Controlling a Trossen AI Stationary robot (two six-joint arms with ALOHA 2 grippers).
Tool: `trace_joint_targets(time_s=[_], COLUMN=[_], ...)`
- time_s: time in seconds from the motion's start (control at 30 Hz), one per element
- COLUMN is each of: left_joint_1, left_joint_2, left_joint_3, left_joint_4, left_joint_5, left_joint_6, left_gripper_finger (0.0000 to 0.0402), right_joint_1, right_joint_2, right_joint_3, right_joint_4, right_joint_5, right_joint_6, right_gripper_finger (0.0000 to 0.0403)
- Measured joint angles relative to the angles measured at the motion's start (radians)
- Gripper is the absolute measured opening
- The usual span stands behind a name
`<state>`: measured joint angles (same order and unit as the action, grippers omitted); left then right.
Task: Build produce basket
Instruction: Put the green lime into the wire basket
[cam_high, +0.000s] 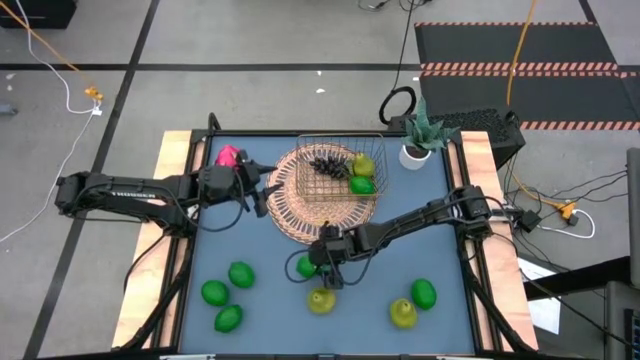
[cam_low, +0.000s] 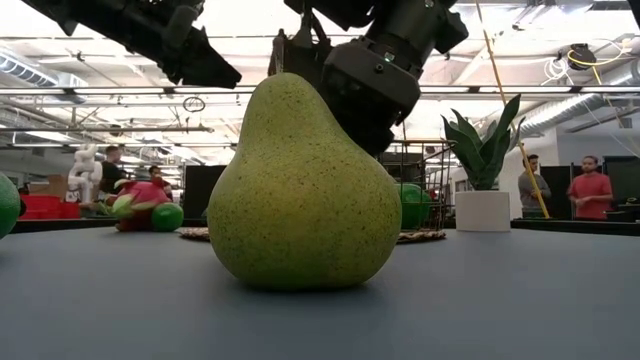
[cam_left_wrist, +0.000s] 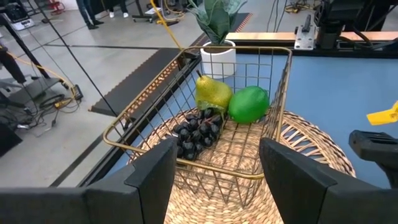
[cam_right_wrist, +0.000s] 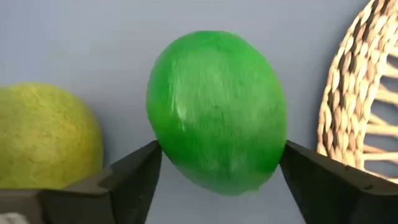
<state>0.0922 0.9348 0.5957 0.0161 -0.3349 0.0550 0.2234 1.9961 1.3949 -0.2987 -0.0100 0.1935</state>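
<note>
The copper wire basket (cam_high: 300, 150) stands on a round wicker mat (cam_high: 300, 222) and holds a dark grape bunch (cam_left_wrist: 196, 132), a pear (cam_left_wrist: 212, 93) and a lime (cam_left_wrist: 249, 104). My right gripper (cam_right_wrist: 219, 163) is down at the mat's near edge, its fingers still open on either side of a green lime (cam_right_wrist: 217, 112) that lies on the blue table beside a pear (cam_right_wrist: 43, 137). My left gripper (cam_left_wrist: 214, 180) hangs open, holding nothing, just left of the basket above the mat. A pink dragon fruit (cam_high: 228, 156) lies at the far left. My right gripper is closing on the lime between its two fingers, but does not pinch it yet. The fingers slant down from the table's right side. The lime's underside is hidden, so whether it rests on the table does not show.
Three limes (cam_high: 229, 295) lie near the front left. A pear (cam_high: 402, 313) and a lime (cam_high: 424, 293) lie at the front right. A potted plant (cam_high: 418, 140) stands at the far right corner. People stand in the room beyond the table.
</note>
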Motion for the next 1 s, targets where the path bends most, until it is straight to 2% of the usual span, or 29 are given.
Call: trace_joint_targets(time_s=[0.1,0.23,0.3,0.53,0.7,0.83,1.0], left_joint_1=[0.006,0.009,0.009,0.009,0.009,0.009,0.009], left_joint_2=[0.000,0.000,0.000,0.000,0.000,0.000,0.000], left_joint_3=[0.000,0.000,0.000,0.000,0.000,0.000,0.000], left_joint_4=[0.000,-0.001,-0.004,-0.004,-0.004,-0.004,-0.005], left_joint_5=[-0.001,-0.002,-0.001,-0.001,-0.001,0.000,0.001], left_joint_6=[-0.001,-0.004,-0.004,-0.004,-0.005,-0.006,-0.007], left_gripper_finger=[0.0232,0.0232,0.0232,0.0232,0.0232,0.0232,0.0232], right_joint_1=[0.000,0.000,0.000,-0.001,-0.011,-0.020,-0.033], right_joint_2=[0.000,0.000,0.000,0.000,0.000,0.000,0.000], right_joint_3=[0.000,0.000,0.000,0.000,0.001,0.001,0.001], right_joint_4=[0.000,-0.002,-0.004,0.008,0.096,0.162,0.159], right_joint_5=[0.000,-0.015,-0.050,-0.039,-0.052,-0.126,-0.125], right_joint_6=[-0.002,-0.016,-0.048,-0.109,-0.172,-0.206,-0.206], right_gripper_finger=[0.0282,0.0286,0.0306,0.0393,0.0392,0.0392,0.0390])
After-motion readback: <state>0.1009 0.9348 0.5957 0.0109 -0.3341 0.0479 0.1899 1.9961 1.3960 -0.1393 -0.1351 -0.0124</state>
